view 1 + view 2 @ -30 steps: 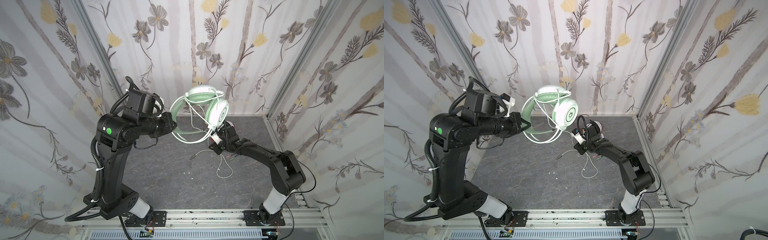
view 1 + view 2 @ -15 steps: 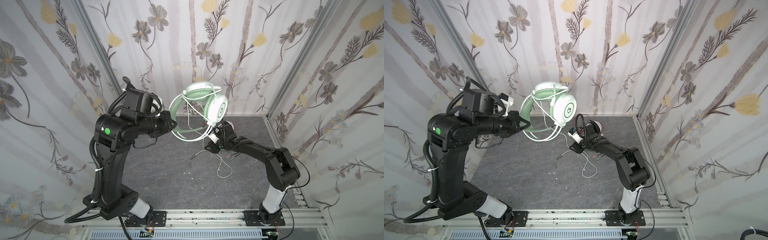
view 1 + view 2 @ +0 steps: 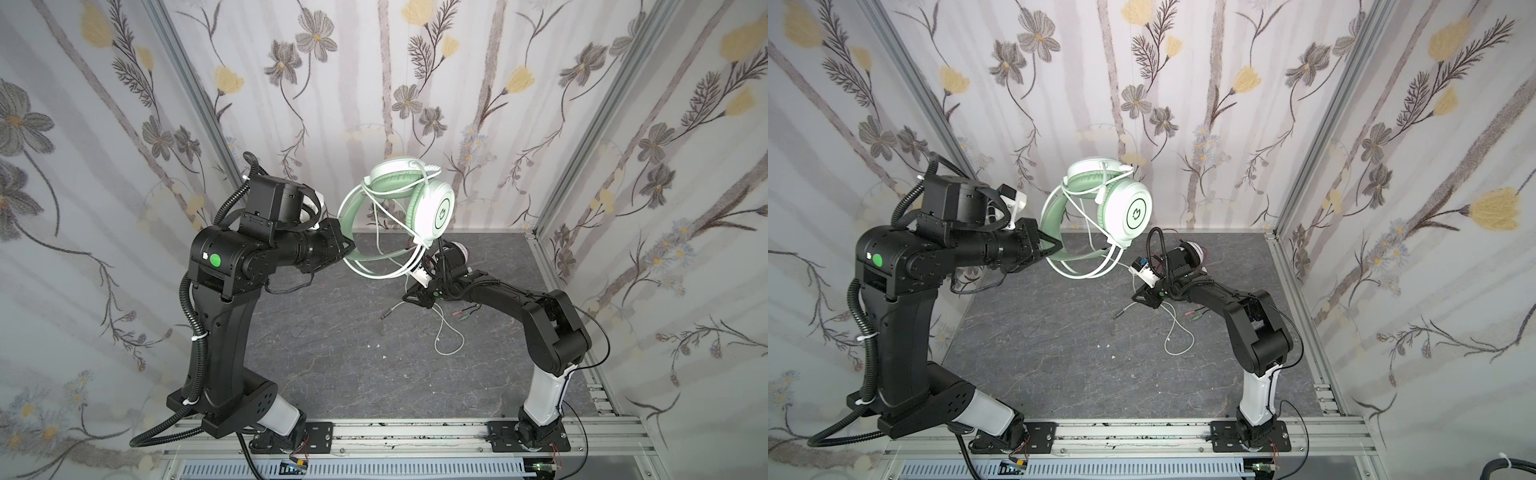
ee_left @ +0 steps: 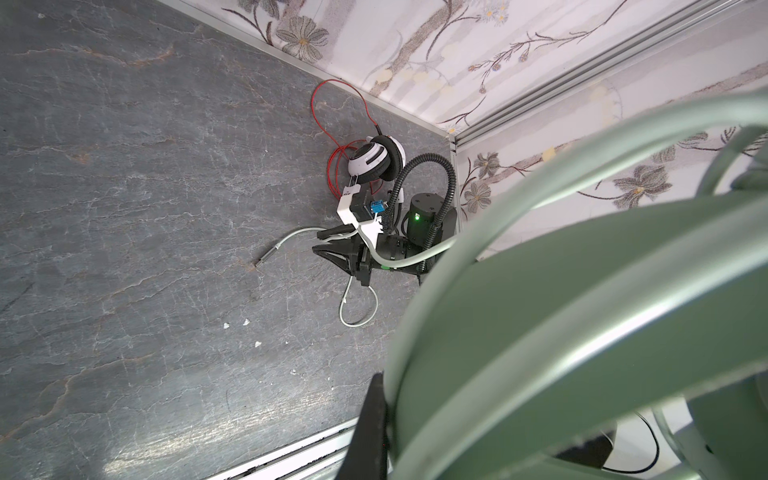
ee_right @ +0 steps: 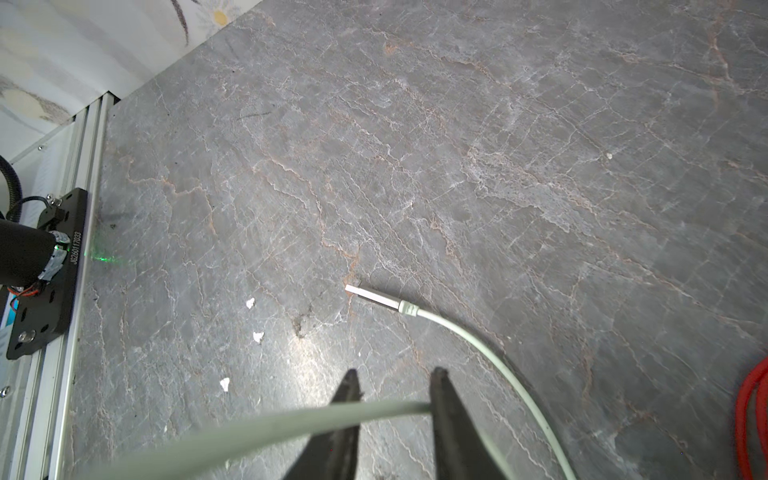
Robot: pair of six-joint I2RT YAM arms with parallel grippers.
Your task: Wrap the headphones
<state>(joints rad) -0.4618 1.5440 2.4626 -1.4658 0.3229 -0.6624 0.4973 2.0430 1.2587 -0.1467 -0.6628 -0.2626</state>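
My left gripper [image 3: 347, 249] [image 3: 1054, 247] is shut on the headband of the mint-green headphones [image 3: 436, 212] [image 3: 1129, 214] and holds them high over the back of the table. In the left wrist view one finger [image 4: 374, 419] presses the band [image 4: 582, 311]. Their pale cord is looped several times around the set and falls to my right gripper [image 3: 409, 296] [image 3: 1138, 297] [image 5: 392, 376], low over the table. Its jaws stand apart with the cord [image 5: 291, 424] crossing between them. The cord's end and metal plug [image 5: 374, 297] [image 3: 384, 316] lie on the table.
The white-and-black headset [image 3: 459, 251] [image 3: 1192, 249] [image 4: 372, 160] lies at the back right behind my right arm, with its red cord [image 4: 328, 124] [image 5: 748, 415] coiled near the wall. Its plugs [image 3: 461, 313] and a slack loop of pale cord [image 3: 449, 340] lie beside the right arm.
My right gripper has shifted a little to the left, and its jaws have widened. My left arm has lifted the mint-green headphones slightly.
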